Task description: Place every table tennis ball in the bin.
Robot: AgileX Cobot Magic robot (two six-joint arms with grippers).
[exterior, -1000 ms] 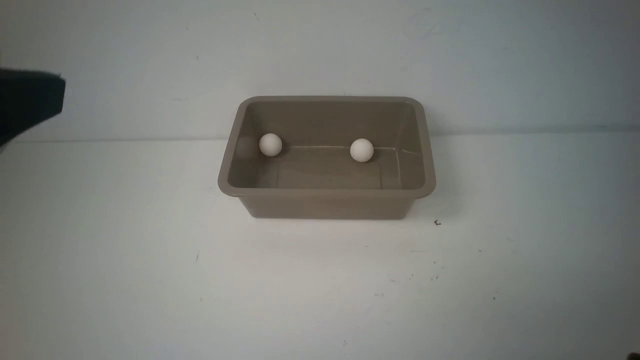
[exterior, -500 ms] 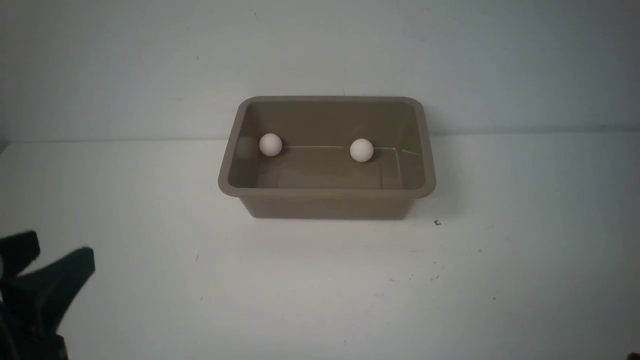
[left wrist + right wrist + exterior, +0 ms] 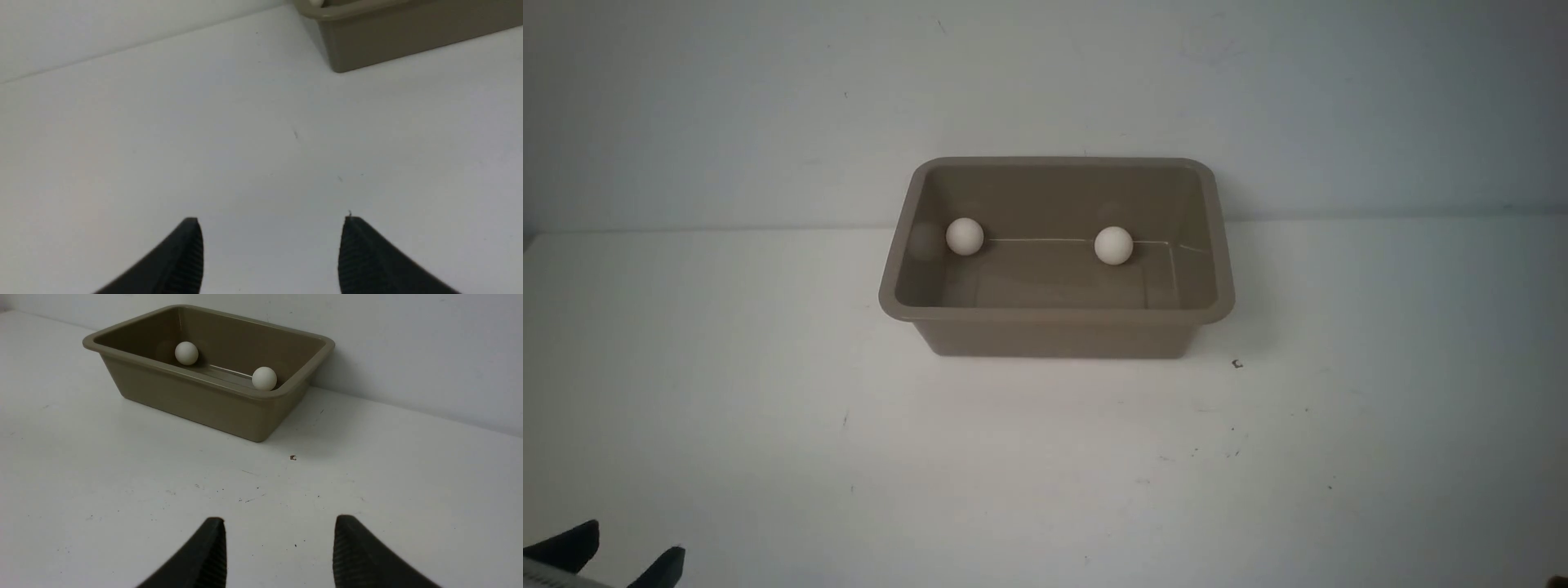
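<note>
The brown bin (image 3: 1054,315) stands at the far middle of the worktop (image 3: 1045,465). Inside it, along the far wall, the left ball (image 3: 965,236) lies by the left wall and the right ball (image 3: 1113,245) right of centre. The left pincer (image 3: 627,549), at the near left corner, is released and empty. The right pincer (image 3: 281,520) is also released and empty.

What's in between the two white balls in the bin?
Nothing: only bare bin floor lies between the left ball and the right ball, as the front view shows.
</note>
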